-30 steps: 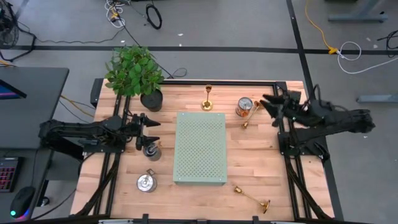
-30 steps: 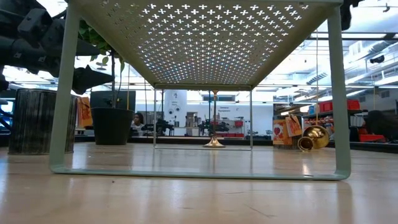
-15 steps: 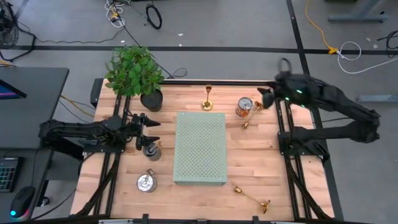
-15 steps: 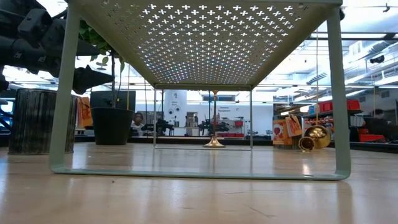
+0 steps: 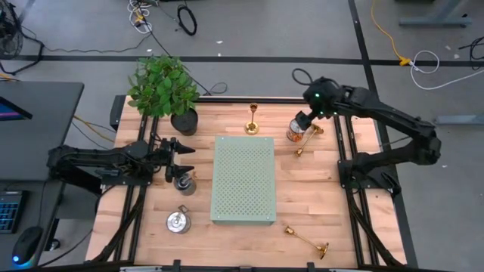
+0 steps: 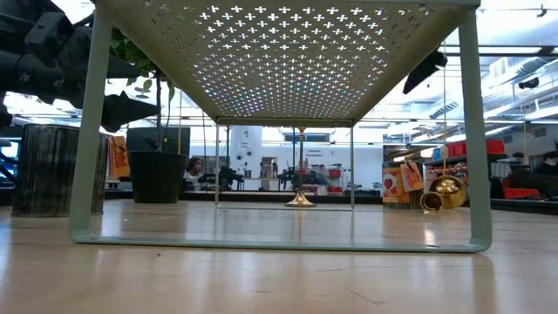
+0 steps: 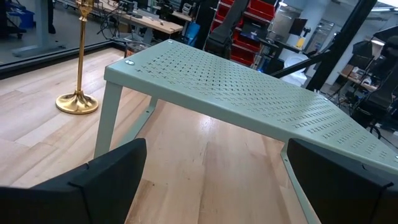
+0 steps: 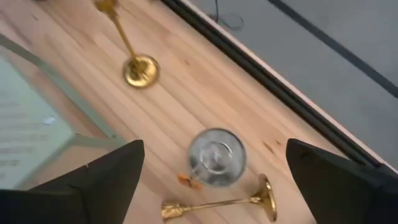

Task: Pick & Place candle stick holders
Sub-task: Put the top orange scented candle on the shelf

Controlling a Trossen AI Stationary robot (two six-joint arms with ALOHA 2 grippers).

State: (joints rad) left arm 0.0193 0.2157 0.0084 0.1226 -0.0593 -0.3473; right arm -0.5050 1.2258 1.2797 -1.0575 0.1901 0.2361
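One brass candle stick holder [image 5: 252, 119] stands upright on its round base near the far edge, also seen in the left wrist view [image 7: 79, 59] and the low view [image 6: 301, 197]. A second holder [image 5: 305, 140] lies on its side by a round silver can [image 5: 296, 131]; the right wrist view shows this holder [image 8: 219, 206] too. A third holder [image 5: 307, 242] lies near the front right. My right gripper [image 5: 308, 123] hovers open above the can and the lying holder, touching nothing. My left gripper [image 5: 185, 157] waits open at the table's left.
A pale green perforated metal riser [image 5: 243, 180] stands mid-table. A potted plant [image 5: 163, 87] sits at the far left. Two round metal tins [image 5: 184, 183] [image 5: 178, 221] stand at the left, near my left gripper. Black frame rails [image 5: 344, 155] run along the table's sides.
My right gripper has swung from over the right rail toward the table's far edge and left. It now points down over the can and the lying holder. No holder has moved.
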